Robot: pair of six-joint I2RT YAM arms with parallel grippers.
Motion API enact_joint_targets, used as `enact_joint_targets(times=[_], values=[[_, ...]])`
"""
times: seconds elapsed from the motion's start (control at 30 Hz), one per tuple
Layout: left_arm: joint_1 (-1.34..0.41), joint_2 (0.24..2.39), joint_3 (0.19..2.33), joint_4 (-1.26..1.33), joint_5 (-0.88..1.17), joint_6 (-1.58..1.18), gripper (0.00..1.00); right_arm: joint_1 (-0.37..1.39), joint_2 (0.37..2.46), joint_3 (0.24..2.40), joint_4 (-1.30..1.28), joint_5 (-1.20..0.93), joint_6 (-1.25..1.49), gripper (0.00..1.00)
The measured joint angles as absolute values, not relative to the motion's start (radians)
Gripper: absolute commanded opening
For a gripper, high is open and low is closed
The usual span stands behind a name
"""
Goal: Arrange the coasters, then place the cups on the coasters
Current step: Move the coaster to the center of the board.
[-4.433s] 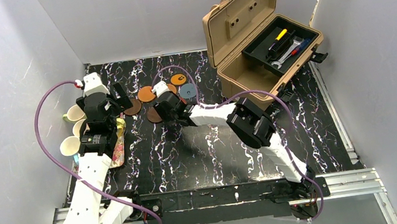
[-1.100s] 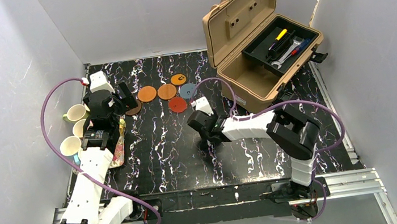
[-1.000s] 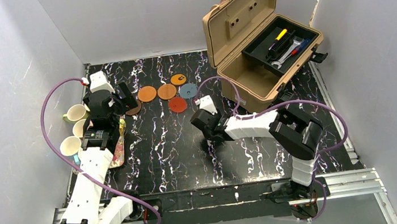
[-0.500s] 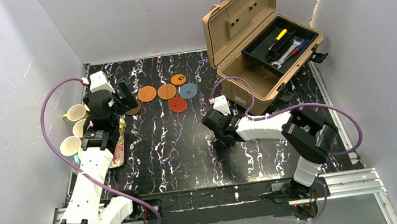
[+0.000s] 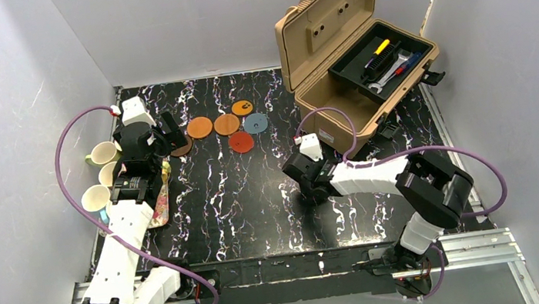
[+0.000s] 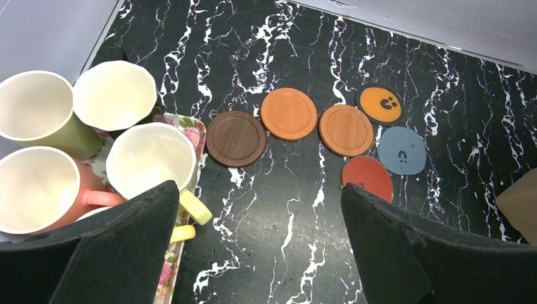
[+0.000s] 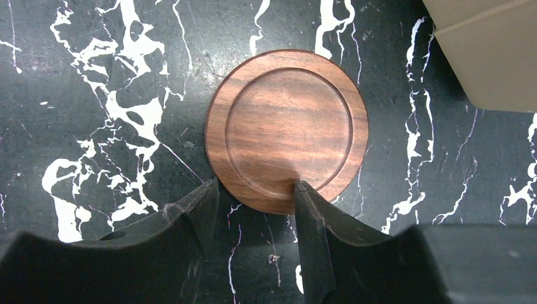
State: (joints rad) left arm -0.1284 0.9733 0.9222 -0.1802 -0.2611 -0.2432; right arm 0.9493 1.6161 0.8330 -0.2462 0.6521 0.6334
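- Reaching down to the desk point(image 5: 241, 202), the right gripper point(image 7: 253, 185) sits just in front of the near left corner of the toolbox point(image 5: 347, 49), with its fingers point(image 7: 190, 215) about half apart.
- A dark wood coaster point(image 7: 288, 120) lies on the desk at those fingers, close to the toolbox's tan wall. One fingertip stands at its outer edge and the other overlaps its rim. Whether they press on it I cannot tell. The top view hides this coaster under the gripper.
- Six more coasters lie close together on the desk, left of the toolbox.
- The grey-blue coaster point(image 6: 401, 150) is nearest the toolbox, with the marked orange coaster point(image 6: 379, 104) and the red coaster point(image 6: 366, 177) just beside it.
- Farther from the toolbox come two orange-brown coasters point(image 6: 346, 130) and then the dark brown coaster point(image 6: 235, 138), the farthest of the six.
- The left gripper point(image 6: 258, 190) hangs well left of the toolbox, past the coasters. Its fingers point(image 6: 120, 247) are spread wide and hold nothing.
- Farthest left of the toolbox, upright cups with cream insides cluster at the floral tray point(image 6: 193, 126): a green cup point(image 6: 35, 104), a pink cup point(image 6: 38, 190), two yellow-handled cups, a blue-handled cup and another cup point(image 6: 115, 95) whose outer colour I cannot tell.
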Motion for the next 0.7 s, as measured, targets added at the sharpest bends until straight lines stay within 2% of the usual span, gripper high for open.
enact_joint_targets(times=[0.13, 0.4, 0.7], values=[[-0.128, 0.973, 0.922, -0.18, -0.253, -0.244, 0.98, 0.949, 1.611, 0.828, -0.251, 0.653, 0.636, 0.58], [-0.162, 0.981, 0.922, -0.18, -0.221, -0.237, 0.98, 0.947, 1.583, 0.828, -0.267, 0.614, 0.59, 0.75], [-0.305, 1.078, 0.931, -0.189, -0.202, -0.192, 0.97, 0.947, 1.367, 0.841, -0.26, 0.522, 0.462, 0.88]])
